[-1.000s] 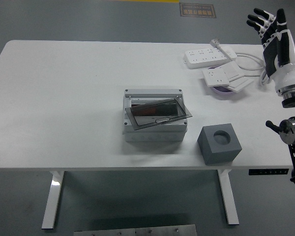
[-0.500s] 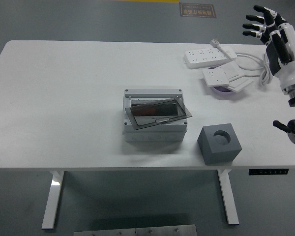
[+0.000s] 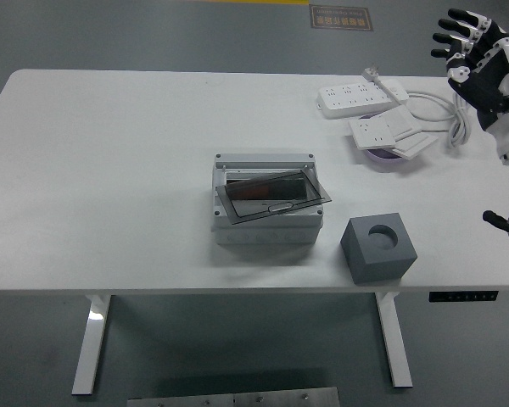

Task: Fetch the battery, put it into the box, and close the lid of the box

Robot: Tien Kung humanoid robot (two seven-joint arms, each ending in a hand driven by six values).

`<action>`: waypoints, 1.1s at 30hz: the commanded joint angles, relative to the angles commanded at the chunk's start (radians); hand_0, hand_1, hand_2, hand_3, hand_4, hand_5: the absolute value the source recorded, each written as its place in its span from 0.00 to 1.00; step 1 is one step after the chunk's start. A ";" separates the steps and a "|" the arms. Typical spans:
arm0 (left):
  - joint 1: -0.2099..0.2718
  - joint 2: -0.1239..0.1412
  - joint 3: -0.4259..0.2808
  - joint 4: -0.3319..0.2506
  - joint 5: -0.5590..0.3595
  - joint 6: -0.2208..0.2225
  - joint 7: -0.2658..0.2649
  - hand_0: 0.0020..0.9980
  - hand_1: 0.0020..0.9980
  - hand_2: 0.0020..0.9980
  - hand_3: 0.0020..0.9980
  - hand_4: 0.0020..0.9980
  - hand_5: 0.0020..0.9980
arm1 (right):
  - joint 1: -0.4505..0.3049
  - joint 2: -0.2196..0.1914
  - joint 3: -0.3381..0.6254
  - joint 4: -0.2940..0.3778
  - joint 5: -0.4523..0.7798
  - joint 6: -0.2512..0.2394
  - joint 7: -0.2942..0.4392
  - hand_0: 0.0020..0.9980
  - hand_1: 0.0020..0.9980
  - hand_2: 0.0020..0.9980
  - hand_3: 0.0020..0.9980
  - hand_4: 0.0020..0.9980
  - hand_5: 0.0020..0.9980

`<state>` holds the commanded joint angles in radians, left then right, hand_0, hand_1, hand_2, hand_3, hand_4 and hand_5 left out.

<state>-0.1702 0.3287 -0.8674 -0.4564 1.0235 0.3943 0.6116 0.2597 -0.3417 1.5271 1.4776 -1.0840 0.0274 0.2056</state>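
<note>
Raised at the table's two o'clock corner, the right hand (image 3: 473, 42) hangs with its black fingers (image 3: 451, 34) fanned apart and nothing in them. Over the last second it has barely moved, so no reach has begun. No left arm shows.

Going left to right: the table (image 3: 110, 170) is a smooth, matte white slab, bare on its nine o'clock side. At centre sits the box (image 3: 267, 222), pale grey hard plastic with screw bosses at the corners; its smoky, see-through lid (image 3: 271, 195) lies tilted across the opening, not seated. Just beside it at four o'clock stands a dull grey cube (image 3: 377, 248), foam-like, with a round socket in its top. I'd guess that's the battery holder, but I can't tell if a battery is in it; what looks like one shows reddish-brown through the lid, inside the box. Up at one o'clock lie glossy white power strips (image 3: 360, 96), their looped cable (image 3: 445, 114) and a purple dish (image 3: 383, 157) partly under them.

Closing the lid is still to do.
</note>
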 joint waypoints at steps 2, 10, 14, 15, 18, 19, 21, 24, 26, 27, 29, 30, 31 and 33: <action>-0.001 -0.001 0.002 0.000 -0.004 0.001 -0.002 0.66 0.70 0.57 0.58 0.52 0.00 | -0.001 0.002 0.005 0.000 -0.008 0.008 -0.008 0.69 0.76 0.78 0.83 0.31 0.00; -0.010 0.005 0.020 0.003 -0.042 0.012 -0.018 0.66 0.70 0.57 0.58 0.52 0.00 | -0.006 0.011 0.020 -0.001 -0.044 0.052 -0.053 0.69 0.73 0.78 0.87 0.46 0.00; -0.017 0.009 0.029 0.005 -0.061 0.017 -0.026 0.66 0.70 0.57 0.58 0.52 0.00 | -0.007 0.013 0.025 -0.003 -0.053 0.064 -0.064 0.69 0.73 0.78 0.87 0.46 0.00; -0.018 0.009 0.030 0.005 -0.064 0.018 -0.027 0.66 0.70 0.57 0.58 0.52 0.00 | -0.007 0.014 0.026 -0.005 -0.053 0.067 -0.065 0.77 0.80 0.87 0.96 0.80 0.04; -0.021 0.011 0.033 0.006 -0.069 0.020 -0.030 0.66 0.70 0.57 0.58 0.52 0.00 | -0.008 0.014 0.029 -0.008 -0.052 0.072 -0.067 0.77 0.80 0.87 0.96 0.80 0.04; -0.021 0.011 0.033 0.006 -0.070 0.020 -0.030 0.66 0.70 0.57 0.58 0.52 0.00 | -0.008 0.014 0.030 -0.009 -0.050 0.074 -0.067 0.77 0.80 0.87 0.96 0.80 0.04; -0.021 0.011 0.033 0.006 -0.072 0.021 -0.031 0.66 0.70 0.57 0.58 0.52 0.00 | -0.008 0.014 0.032 -0.010 -0.045 0.077 -0.069 0.83 0.84 0.90 1.00 0.95 0.28; -0.021 0.011 0.035 0.006 -0.076 0.022 -0.032 0.66 0.70 0.57 0.58 0.52 0.00 | -0.009 0.013 0.037 -0.012 -0.036 0.082 -0.073 0.83 0.84 0.90 1.00 0.95 0.28; -0.020 0.010 0.036 0.006 -0.078 0.023 -0.032 0.66 0.70 0.57 0.58 0.52 0.00 | -0.009 0.012 0.041 -0.013 -0.028 0.086 -0.076 0.83 0.84 0.90 1.00 0.95 0.28; -0.020 0.010 0.036 0.006 -0.078 0.023 -0.032 0.66 0.70 0.57 0.58 0.52 0.00 | -0.009 0.012 0.043 -0.013 -0.022 0.088 -0.078 0.93 0.88 0.92 1.00 1.00 0.44; -0.019 0.009 0.036 0.006 -0.080 0.024 -0.033 0.66 0.70 0.57 0.58 0.52 0.00 | -0.010 0.011 0.046 -0.013 -0.010 0.090 -0.082 0.93 0.88 0.92 1.00 1.00 0.44; -0.019 0.009 0.037 0.006 -0.081 0.024 -0.033 0.66 0.70 0.57 0.58 0.52 0.00 | -0.011 0.009 0.048 -0.011 -0.002 0.092 -0.086 0.93 0.88 0.92 1.00 1.00 0.44; -0.018 0.009 0.037 0.006 -0.082 0.024 -0.033 0.66 0.70 0.57 0.58 0.52 0.00 | -0.012 0.009 0.050 -0.010 0.006 0.093 -0.089 0.93 0.88 0.92 1.00 1.00 0.44; -0.018 0.009 0.038 0.006 -0.083 0.025 -0.034 0.66 0.70 0.57 0.58 0.52 0.00 | -0.015 0.007 0.053 -0.005 0.019 0.096 -0.098 1.00 0.93 0.94 1.00 1.00 0.69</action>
<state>-0.1881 0.3377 -0.8294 -0.4504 0.9406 0.4191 0.5780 0.2445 -0.3350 1.5800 1.4730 -1.0651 0.1234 0.1076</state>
